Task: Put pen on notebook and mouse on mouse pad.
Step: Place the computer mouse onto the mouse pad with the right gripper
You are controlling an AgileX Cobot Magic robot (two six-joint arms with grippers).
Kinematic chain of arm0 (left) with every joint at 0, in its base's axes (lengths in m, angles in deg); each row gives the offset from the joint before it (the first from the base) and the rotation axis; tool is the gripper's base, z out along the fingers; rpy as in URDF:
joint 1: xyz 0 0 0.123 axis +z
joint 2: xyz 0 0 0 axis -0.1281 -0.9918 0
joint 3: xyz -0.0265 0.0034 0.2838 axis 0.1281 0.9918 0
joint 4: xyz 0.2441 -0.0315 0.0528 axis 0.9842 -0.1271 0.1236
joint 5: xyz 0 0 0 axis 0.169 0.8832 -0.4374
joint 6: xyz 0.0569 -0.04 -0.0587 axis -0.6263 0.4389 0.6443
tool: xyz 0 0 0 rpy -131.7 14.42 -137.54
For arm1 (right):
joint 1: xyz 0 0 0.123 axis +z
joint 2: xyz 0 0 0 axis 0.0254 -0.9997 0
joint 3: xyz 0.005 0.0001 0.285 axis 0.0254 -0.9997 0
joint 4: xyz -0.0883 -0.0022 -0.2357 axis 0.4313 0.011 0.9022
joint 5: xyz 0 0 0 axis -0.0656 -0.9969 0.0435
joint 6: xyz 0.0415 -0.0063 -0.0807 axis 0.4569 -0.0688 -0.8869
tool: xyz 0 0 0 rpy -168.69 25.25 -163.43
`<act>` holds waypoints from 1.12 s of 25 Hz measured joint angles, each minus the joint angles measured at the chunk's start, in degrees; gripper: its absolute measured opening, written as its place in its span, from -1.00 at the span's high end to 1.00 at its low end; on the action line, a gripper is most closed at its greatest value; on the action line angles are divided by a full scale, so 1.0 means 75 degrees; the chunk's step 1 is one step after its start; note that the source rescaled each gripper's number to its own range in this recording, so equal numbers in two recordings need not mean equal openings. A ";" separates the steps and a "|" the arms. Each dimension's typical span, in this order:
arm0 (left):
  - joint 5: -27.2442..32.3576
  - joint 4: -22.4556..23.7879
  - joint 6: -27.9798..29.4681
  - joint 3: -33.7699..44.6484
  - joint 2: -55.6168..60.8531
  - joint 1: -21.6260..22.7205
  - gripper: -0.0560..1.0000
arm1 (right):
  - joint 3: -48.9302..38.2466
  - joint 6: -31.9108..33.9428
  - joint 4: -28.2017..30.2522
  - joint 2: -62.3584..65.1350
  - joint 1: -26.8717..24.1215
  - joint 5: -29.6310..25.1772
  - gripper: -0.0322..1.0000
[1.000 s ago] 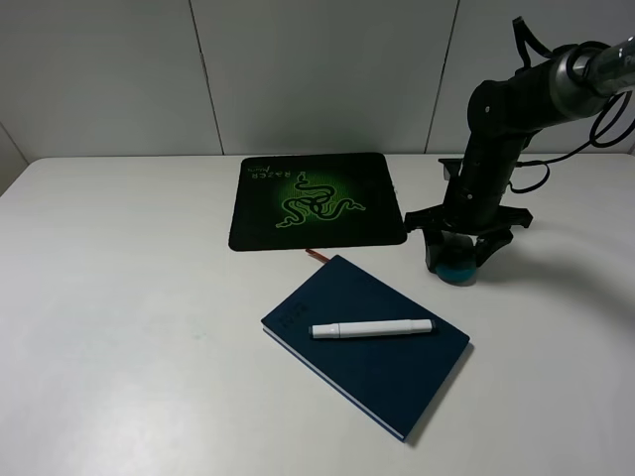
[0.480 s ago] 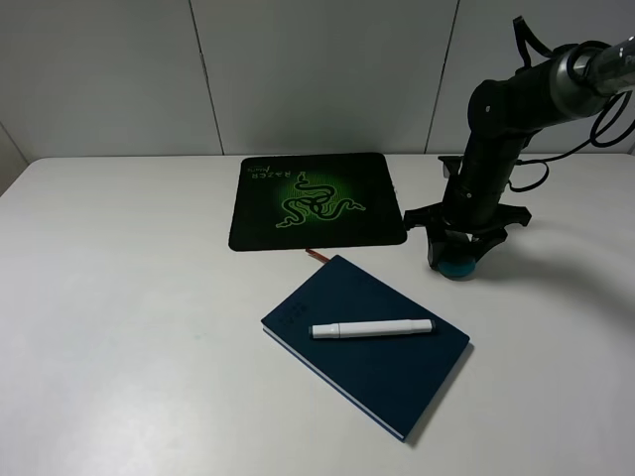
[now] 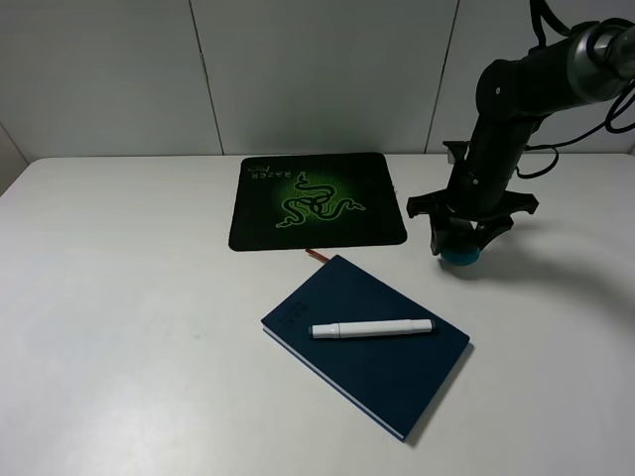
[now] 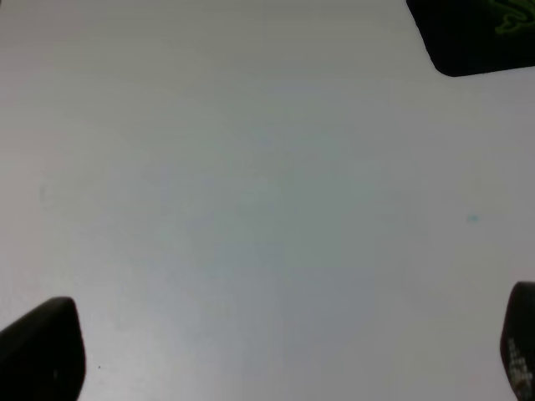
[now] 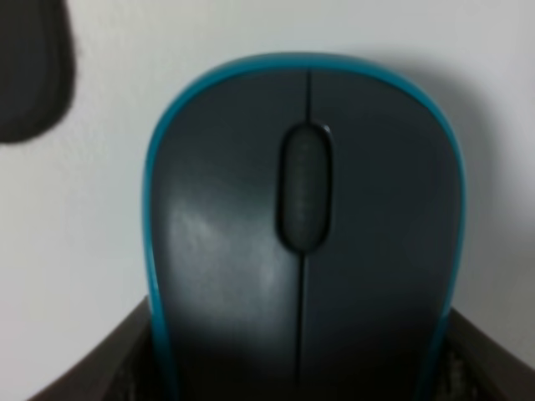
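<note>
— Mouse [image 3: 460, 256], the small oval one with dark grey top and teal sides: where is it?

— Slightly above the white bench [image 3: 129, 297], just right of the black snake-emblem mouse pad [image 3: 316, 201]. Your right gripper [image 3: 462, 248] straddles it, seemingly clamped. Lift it higher, then carry it left over the pad.

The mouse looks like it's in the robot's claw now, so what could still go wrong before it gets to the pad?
The jaws grip only the rear of the mouse, so it could tilt or slip out while carried.

The mouse pad lies across from the right gripper, close by the notebook; a low pass might nudge the notebook and roll the pen off it.
</note>
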 joint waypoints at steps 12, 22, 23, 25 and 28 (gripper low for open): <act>0.0000 0.0000 0.0000 0.0000 0.0000 0.0000 -1.00 | 0.0723 -0.0287 0.0006 0.0352 0.0000 -0.1403 0.94; 0.0000 0.0000 0.0000 0.0000 0.0000 0.0000 -1.00 | 0.1963 -0.0438 0.0011 0.0352 0.0626 -0.2115 0.94; 0.0000 0.0000 0.0000 0.0000 0.0000 0.0000 -1.00 | 0.2048 -0.0438 0.0011 0.0352 0.0707 -0.2133 0.94; 0.0000 0.0000 0.0000 0.0000 0.0000 0.0000 -1.00 | 0.2265 -0.0438 0.0011 0.0345 0.0880 -0.2192 0.94; 0.0000 0.0000 0.0000 0.0000 0.0000 0.0000 -1.00 | 0.2812 -0.0438 0.0011 0.0181 0.1099 -0.2479 0.94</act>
